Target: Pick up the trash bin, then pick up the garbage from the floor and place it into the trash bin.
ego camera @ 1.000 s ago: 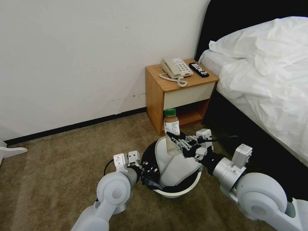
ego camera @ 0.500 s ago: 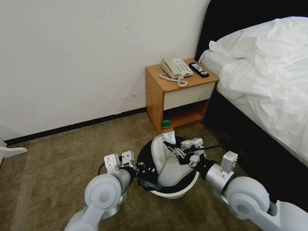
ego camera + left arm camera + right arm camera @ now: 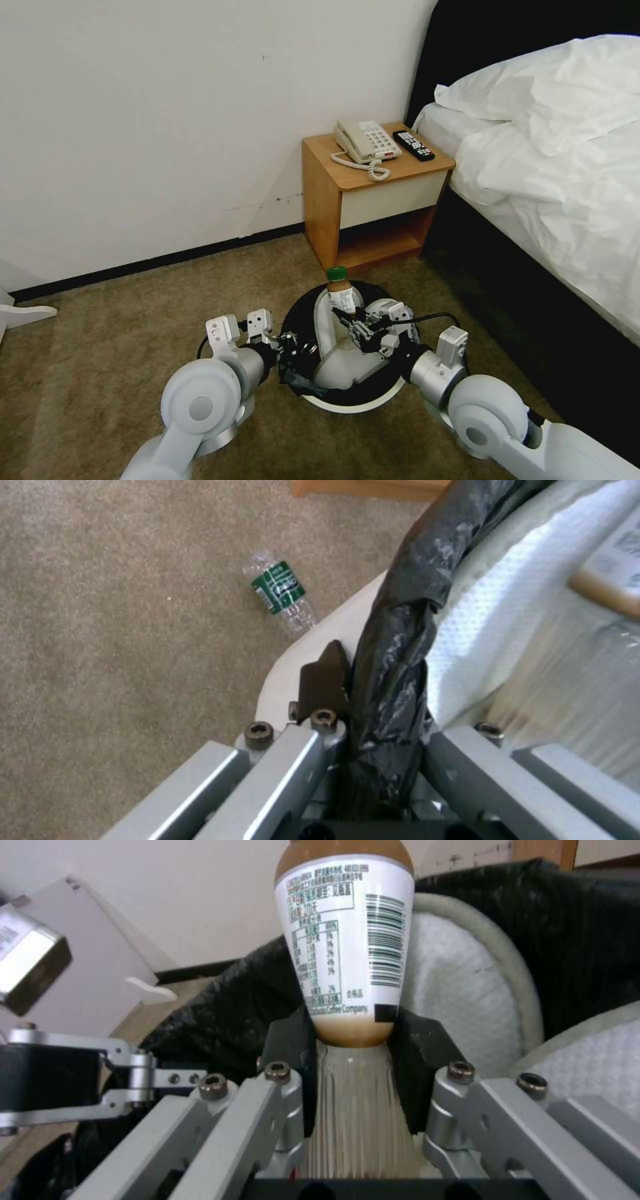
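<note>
Holding the bin by its rim: left pincer is clamped on the bag-lined edge, black bag bunched between the fingers. Right pincer grips a coffee bottle near its ribbed lower part, bottle upright with green cap up, over the bin opening. White slippers stand inside the bin, one just behind the bottle. Bin sits low above the carpet, in front of the nightstand. A crushed clear bottle with green label lies on the carpet beside the bin.
</note>
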Controlling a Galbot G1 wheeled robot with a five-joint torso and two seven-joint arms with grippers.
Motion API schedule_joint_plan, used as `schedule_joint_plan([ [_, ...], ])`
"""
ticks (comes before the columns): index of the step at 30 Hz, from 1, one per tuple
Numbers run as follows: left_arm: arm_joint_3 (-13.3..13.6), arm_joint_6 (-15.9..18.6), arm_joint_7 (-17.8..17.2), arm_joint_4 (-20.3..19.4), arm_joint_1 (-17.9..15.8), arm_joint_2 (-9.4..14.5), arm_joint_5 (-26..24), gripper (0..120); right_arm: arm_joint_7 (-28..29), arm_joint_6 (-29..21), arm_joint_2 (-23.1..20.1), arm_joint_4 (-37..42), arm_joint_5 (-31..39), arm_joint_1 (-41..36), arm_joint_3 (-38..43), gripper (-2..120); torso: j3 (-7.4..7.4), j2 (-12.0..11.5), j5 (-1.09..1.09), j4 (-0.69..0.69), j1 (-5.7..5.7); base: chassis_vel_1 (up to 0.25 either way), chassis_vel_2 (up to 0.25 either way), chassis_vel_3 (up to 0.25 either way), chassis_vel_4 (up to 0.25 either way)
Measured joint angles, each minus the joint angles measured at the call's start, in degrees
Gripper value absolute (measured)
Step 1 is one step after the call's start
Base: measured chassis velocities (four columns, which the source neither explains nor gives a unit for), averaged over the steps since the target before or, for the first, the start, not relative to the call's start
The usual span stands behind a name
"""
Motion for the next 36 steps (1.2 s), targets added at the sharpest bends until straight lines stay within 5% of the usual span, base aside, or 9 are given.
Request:
schedule_joint_plan([
  [23,0.83,0.0,0.83,0.51,0.63,-1.14,5.12,2,0.29,-0.74,0.64,-0.61,-1.2,1.06,-2.21,23,0.0,0.0,0.01,0.0,0.0,0.0,0.0,0.0,0.0],
  [36,1.5,0.0,1.67,2.61,0.33,-1.75,11.52,2,0.16,-0.93,0.13,0.38,-1.18,0.85,-1.89,71,0.0,0.0,0.01,0.0,0.0,0.0,0.0,0.0,0.0],
])
